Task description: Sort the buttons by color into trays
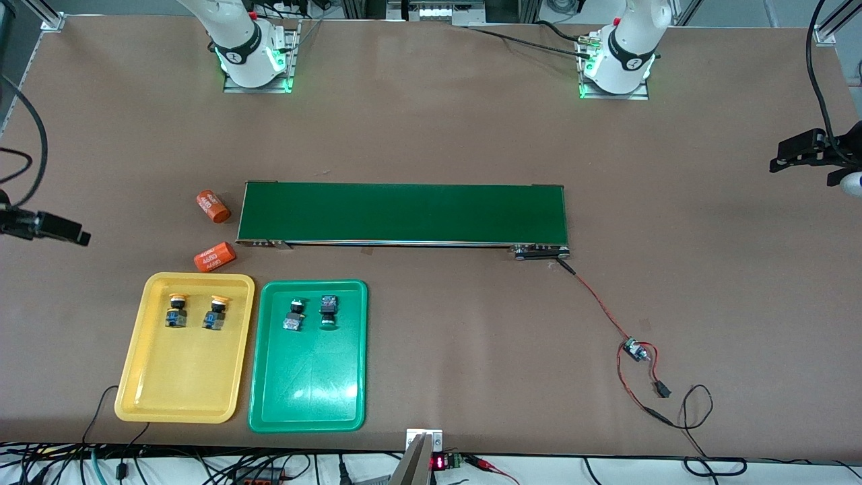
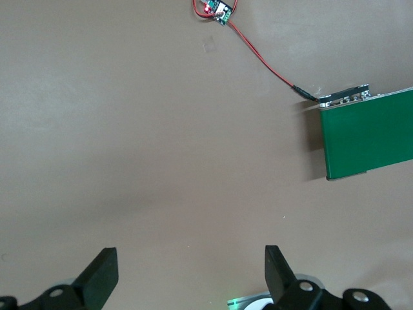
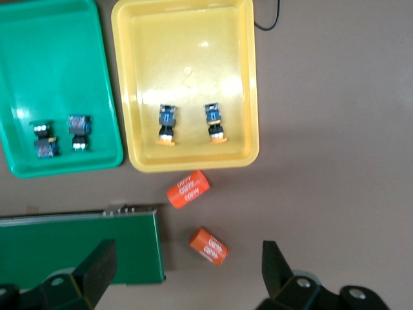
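Sorting looks done: two yellow-cap buttons (image 1: 196, 311) are seen in yellow tray (image 1: 135, 397), two green-cap buttons (image 1: 311, 312) in green tray (image 1: 269, 411) beside it. Right gripper (image 3: 184, 274), wide open and empty, is held over the table beside the belt end by the trays, the nearer arm. Left gripper (image 2: 190, 274), open and empty, waits.

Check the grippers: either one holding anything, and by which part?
Nothing is held. The left gripper and the right gripper both stand open and empty above the table.
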Available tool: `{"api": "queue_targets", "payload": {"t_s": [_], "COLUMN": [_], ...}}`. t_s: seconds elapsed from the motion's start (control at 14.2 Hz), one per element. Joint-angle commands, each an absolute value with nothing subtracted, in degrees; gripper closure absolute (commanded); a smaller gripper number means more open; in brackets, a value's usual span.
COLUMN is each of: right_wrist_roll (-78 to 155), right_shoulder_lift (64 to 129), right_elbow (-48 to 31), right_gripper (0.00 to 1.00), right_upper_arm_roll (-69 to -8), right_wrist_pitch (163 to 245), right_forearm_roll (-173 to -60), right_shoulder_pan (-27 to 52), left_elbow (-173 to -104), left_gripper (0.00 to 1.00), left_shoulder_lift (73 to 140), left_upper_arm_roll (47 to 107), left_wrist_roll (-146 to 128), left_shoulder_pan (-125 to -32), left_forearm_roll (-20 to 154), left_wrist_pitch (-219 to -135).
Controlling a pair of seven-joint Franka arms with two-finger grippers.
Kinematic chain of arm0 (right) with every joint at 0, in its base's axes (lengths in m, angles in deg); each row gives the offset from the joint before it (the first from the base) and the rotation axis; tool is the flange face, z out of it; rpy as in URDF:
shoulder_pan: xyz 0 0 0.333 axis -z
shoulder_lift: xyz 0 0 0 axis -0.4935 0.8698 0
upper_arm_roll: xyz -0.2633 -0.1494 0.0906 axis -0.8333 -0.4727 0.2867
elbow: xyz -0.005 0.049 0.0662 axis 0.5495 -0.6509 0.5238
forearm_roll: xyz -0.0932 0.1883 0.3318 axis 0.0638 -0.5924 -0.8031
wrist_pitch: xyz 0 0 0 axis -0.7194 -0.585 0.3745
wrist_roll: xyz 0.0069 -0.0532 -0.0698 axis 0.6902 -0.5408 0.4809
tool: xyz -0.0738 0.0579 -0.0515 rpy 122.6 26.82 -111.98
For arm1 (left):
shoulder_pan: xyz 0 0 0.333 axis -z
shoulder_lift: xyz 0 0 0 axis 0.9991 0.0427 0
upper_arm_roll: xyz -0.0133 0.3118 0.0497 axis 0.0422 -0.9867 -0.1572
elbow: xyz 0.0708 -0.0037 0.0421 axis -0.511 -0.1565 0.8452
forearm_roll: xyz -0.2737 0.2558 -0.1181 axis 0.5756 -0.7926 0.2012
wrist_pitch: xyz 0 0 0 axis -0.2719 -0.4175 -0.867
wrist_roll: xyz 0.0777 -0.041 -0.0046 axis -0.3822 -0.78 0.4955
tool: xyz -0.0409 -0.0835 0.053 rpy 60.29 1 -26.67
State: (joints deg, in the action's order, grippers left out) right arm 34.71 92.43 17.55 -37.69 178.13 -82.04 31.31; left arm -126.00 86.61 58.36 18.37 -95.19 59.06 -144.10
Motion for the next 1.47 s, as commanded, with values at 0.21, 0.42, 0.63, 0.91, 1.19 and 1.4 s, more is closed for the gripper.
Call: {"api": "queue_targets", "payload": {"t_s": [0.21,0.42,0.63,0.91,1.19,1.4], "right_wrist_roll": [35.32,36.64,36.55,36.03,35.68,35.76], "right_shoulder_lift": [80.74,73.11,68.68,68.68,68.86,68.94], "right_elbow": [4.05,-5.34,-10.38,-9.86,-8.63,-8.36], "right_gripper": [0.0,0.0,0.0,0.0,0.0,0.0], "right_upper_arm_roll": [-34.02,-33.59,-33.32,-33.23,-33.23,-33.23], "right_wrist_pitch": [179.1,184.35,186.31,185.96,184.38,183.94], "right_forearm_roll": [-79.71,-79.27,-78.65,-78.48,-78.65,-78.74], "right_shoulder_pan": [33.35,33.08,32.64,32.21,32.38,32.38], "left_elbow": [-125.79,-126.15,-126.23,-126.06,-125.79,-125.79], "left_gripper": [0.0,0.0,0.0,0.0,0.0,0.0], "left_shoulder_lift": [86.23,86.4,86.32,86.14,86.23,86.23], "left_upper_arm_roll": [59.37,59.64,59.64,59.56,59.47,59.56], "left_wrist_roll": [18.6,18.52,17.99,17.9,17.81,17.81], "left_shoulder_pan": [-95.02,-94.41,-94.41,-94.58,-94.76,-94.76], "left_forearm_roll": [58.27,58.18,58.18,58.18,58.27,58.27], "left_wrist_pitch": [-144.42,-143.98,-144.24,-144.33,-144.51,-144.51]}}
